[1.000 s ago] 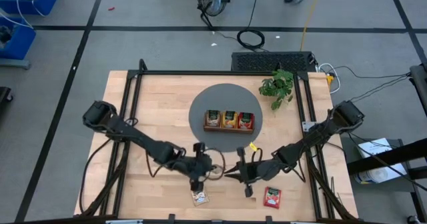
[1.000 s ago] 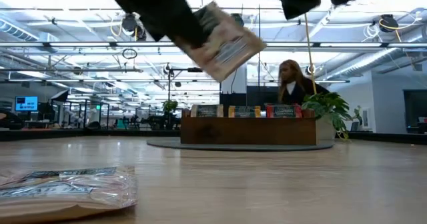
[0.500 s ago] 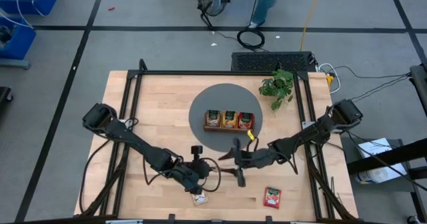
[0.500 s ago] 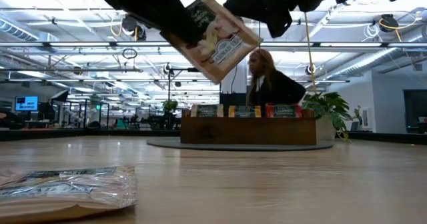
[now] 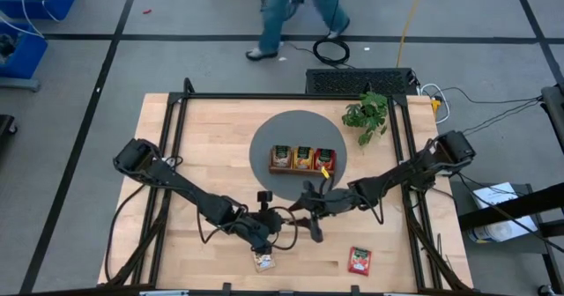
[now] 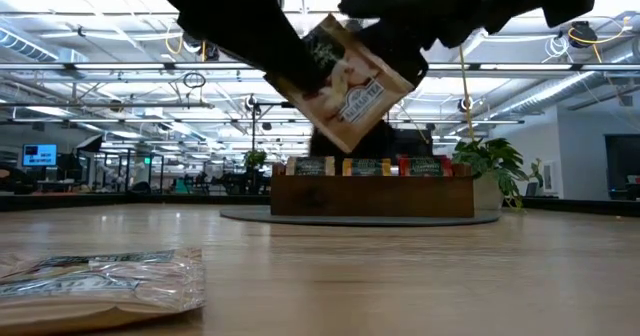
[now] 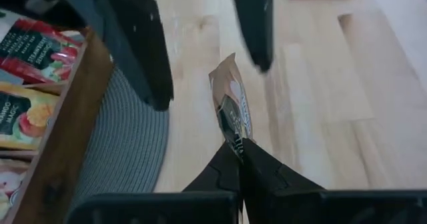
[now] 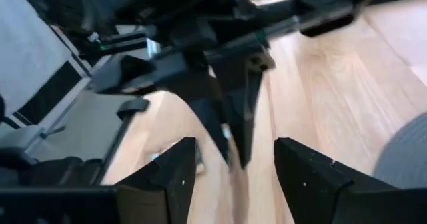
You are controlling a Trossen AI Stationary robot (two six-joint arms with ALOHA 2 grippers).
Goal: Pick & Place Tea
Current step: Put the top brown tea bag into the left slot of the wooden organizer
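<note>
My left gripper is shut on a cream sachet of tea, held in the air over the table's near middle. My right gripper is open and faces it. Its two fingers stand on either side of the sachet's free end, and I see no touch. A second cream sachet and a red one lie flat near the front edge. The wooden tray on the grey round mat holds three sachets standing in its compartments. My left gripper pinches the cream sachet by one end between its two fingers. The fingers slant down from the table's left. The sachet sticks out beyond the fingertips toward my right gripper, tilted, and hangs clear of the table.
A potted plant stands at the far right beside the mat. Bare wood lies left of the mat and along the front between the two loose sachets. A person walks on the floor beyond the table's far edge.
My right gripper has gone toward the table's left and far side and rolled, until its fingers flank the held sachet. My left gripper has sunk a little and turned, and the sachet has tipped with it, staying clear of the table.
</note>
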